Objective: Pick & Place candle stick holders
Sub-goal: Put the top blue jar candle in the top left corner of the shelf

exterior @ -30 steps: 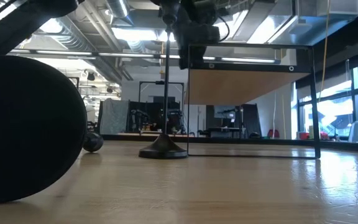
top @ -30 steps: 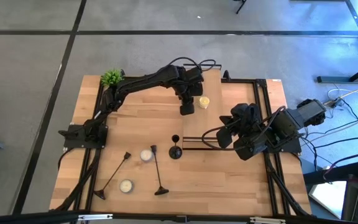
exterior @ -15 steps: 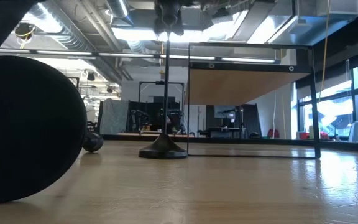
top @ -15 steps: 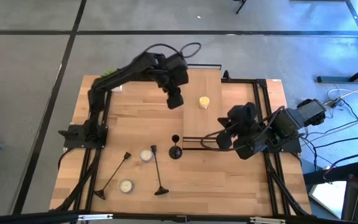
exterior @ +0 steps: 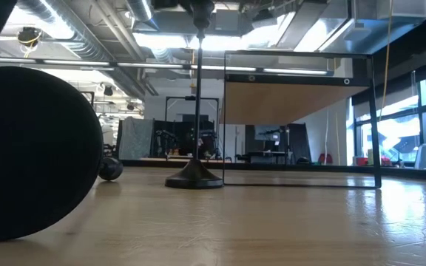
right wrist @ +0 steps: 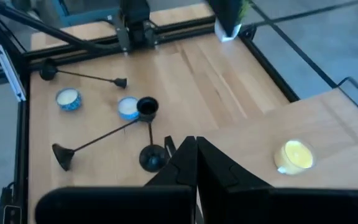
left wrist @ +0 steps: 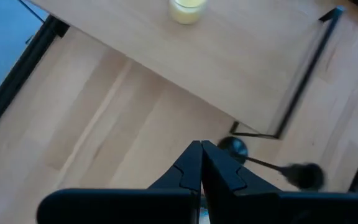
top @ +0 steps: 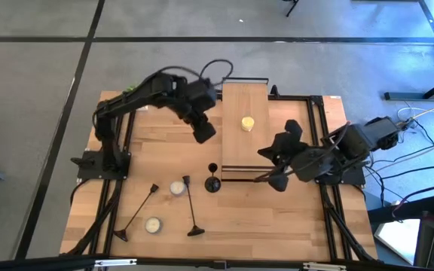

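My left gripper (top: 204, 132), pressed together and empty, has pulled left away from the yellow candle (top: 247, 123) on the raised wooden shelf (top: 243, 102). My right gripper (top: 276, 181), also pressed together, has swung nearer the tall black metal candle stick holder (top: 212, 181), upright mid-bench; two tall black holders (top: 190, 205) lie near-left.

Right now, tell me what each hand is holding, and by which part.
Nothing. The left hand and the right hand are both shut on nothing, above the table; the three black metal candle stick holders lie untouched.

tall black holder (top: 212, 181) upright mid-table | two tall holders (top: 191, 208) (top: 136, 212) lying flat, near front-left
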Available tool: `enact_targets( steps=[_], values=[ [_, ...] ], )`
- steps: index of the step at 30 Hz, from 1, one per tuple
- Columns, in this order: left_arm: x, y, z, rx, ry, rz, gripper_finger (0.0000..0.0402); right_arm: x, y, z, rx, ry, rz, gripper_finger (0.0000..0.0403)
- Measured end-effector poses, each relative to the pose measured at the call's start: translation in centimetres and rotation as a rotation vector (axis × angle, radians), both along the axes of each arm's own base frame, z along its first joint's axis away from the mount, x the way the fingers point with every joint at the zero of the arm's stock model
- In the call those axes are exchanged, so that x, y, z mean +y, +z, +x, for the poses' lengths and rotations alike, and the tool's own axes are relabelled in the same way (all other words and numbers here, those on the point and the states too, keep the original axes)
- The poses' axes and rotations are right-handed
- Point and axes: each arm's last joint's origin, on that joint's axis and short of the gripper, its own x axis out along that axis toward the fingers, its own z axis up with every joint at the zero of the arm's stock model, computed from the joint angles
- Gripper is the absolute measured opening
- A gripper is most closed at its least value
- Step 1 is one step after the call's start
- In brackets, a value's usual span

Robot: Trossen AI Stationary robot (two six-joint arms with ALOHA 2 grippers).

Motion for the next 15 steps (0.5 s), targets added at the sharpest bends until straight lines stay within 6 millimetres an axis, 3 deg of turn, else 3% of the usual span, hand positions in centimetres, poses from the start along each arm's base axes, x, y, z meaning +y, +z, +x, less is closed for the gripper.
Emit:
enact_targets(
  steps=[9, 15],
  values=[
    [-6.3, 0.0, 0.4, -0.026, 0.07, 0.013, 0.0001, -0.2, 1.4, -2.2, -0.071, 0.012, -0.057, 0.0],
    [-10.4, -1.6, 0.5, 0.017, 0.088, -0.038, 0.0001, -0.4, 1.7, -2.6, -0.083, 0.002, -0.072, 0.0]
  ],
)
